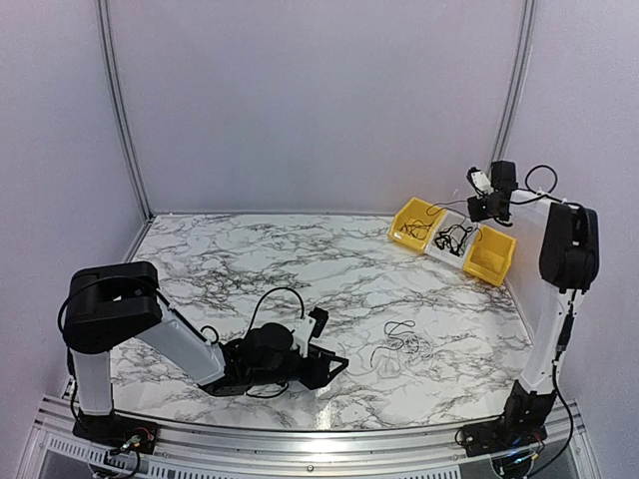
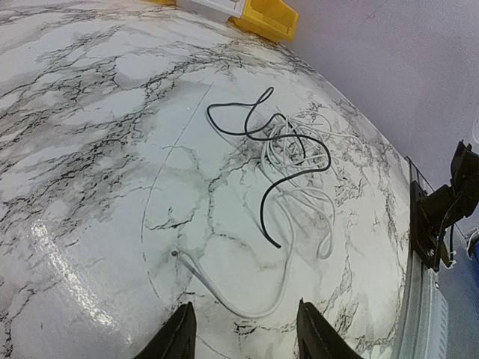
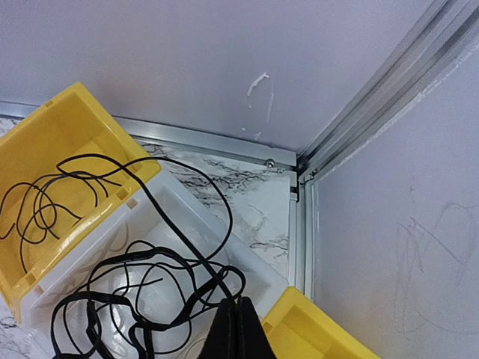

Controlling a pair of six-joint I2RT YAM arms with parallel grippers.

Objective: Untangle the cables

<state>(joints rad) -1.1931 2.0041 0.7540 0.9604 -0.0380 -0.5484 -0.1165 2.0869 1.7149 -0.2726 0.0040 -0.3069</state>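
- Left end effector lies low near the bench's near edge, fingers partly open, holding nothing.
- Right end effector, raised over the far right corner, is closed, pinching black cables that loop through the white bin and a yellow bin.
- Another black cable lies across a white cable toward the near right corner.

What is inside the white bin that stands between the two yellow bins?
Loops of black cable lie in the white bin; one strand runs into the left yellow bin. The right gripper, shut on the cable, is by the bin's far right corner.
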